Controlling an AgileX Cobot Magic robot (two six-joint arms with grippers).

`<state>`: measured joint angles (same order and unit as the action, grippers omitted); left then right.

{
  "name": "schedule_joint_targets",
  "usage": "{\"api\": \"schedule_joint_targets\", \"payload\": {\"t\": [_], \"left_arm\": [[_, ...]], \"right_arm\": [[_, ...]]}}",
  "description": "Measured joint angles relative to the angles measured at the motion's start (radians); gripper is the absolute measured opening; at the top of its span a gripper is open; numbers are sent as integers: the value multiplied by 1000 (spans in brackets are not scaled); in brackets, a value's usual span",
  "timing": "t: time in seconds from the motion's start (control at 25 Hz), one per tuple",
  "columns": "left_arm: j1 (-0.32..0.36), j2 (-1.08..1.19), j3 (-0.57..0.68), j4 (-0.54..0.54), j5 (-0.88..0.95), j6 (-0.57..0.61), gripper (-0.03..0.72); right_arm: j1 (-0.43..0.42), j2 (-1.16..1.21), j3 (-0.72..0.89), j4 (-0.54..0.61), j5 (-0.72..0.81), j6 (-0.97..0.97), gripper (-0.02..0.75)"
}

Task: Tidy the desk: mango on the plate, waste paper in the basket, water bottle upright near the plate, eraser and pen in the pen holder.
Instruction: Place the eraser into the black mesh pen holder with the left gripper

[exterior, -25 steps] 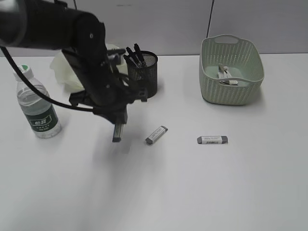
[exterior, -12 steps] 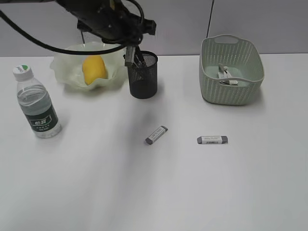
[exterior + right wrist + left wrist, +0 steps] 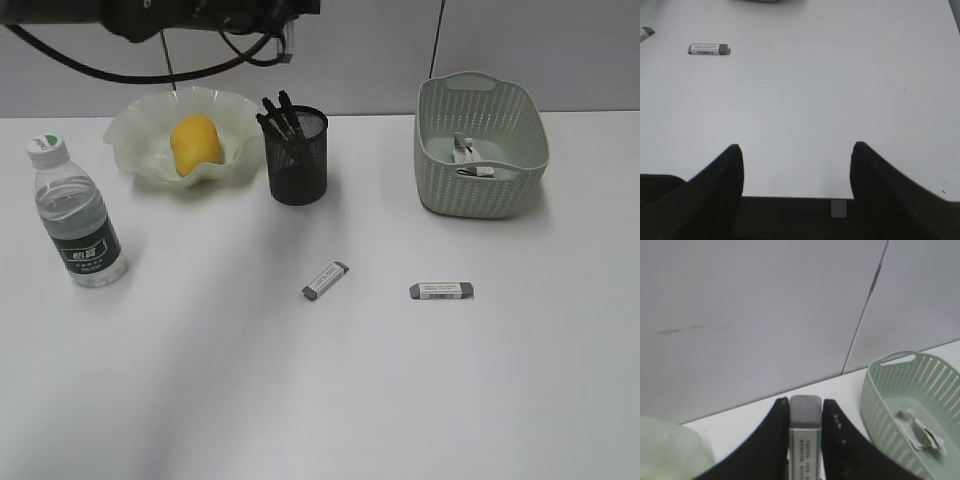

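My left gripper [image 3: 806, 402] is shut on a grey eraser [image 3: 805, 412] with a white printed sleeve, held high near the top of the exterior view [image 3: 288, 42], above and behind the black mesh pen holder [image 3: 297, 165]. Several black pens [image 3: 278, 112] stand in the holder. Two more erasers [image 3: 325, 281] [image 3: 441, 291] lie on the white desk [image 3: 300, 400]. The mango [image 3: 195, 140] rests in the wavy pale green plate [image 3: 130, 130]. The water bottle [image 3: 75, 215] stands upright at the left. Waste paper [image 3: 465, 158] lies in the sage-green basket [image 3: 480, 190]. My right gripper [image 3: 796, 150] is open over the desk's near edge, holding nothing.
A grey wall panel with a dark seam [image 3: 865, 305] stands behind the desk. In the left wrist view the basket [image 3: 890, 395] is at the lower right and the plate's rim [image 3: 665, 445] at the lower left. The right wrist view shows an eraser [image 3: 709, 49] far ahead.
The left arm lifted from the desk near the pen holder, carrying an eraser up to the top of the view. Plate and mango came back into sight.
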<state>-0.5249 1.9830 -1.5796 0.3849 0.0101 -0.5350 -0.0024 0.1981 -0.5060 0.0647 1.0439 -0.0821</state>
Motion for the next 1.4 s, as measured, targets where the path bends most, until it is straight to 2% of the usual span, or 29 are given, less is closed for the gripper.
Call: {"api": "schedule_joint_targets", "payload": {"t": [0.24, 0.64, 0.76, 1.0, 1.4], "left_arm": [[5, 73, 0, 8, -141, 0, 150], [5, 168, 0, 11, -166, 0, 149], [5, 172, 0, 58, -166, 0, 149], [5, 175, 0, 236, -161, 0, 149], [5, 214, 0, 263, -161, 0, 149]], "right_arm": [[0, 0, 0, 0, -1, 0, 531], [0, 0, 0, 0, -1, 0, 531], [0, 0, 0, 0, -1, 0, 531], [0, 0, 0, 0, -1, 0, 531], [0, 0, 0, 0, -2, 0, 531]]}}
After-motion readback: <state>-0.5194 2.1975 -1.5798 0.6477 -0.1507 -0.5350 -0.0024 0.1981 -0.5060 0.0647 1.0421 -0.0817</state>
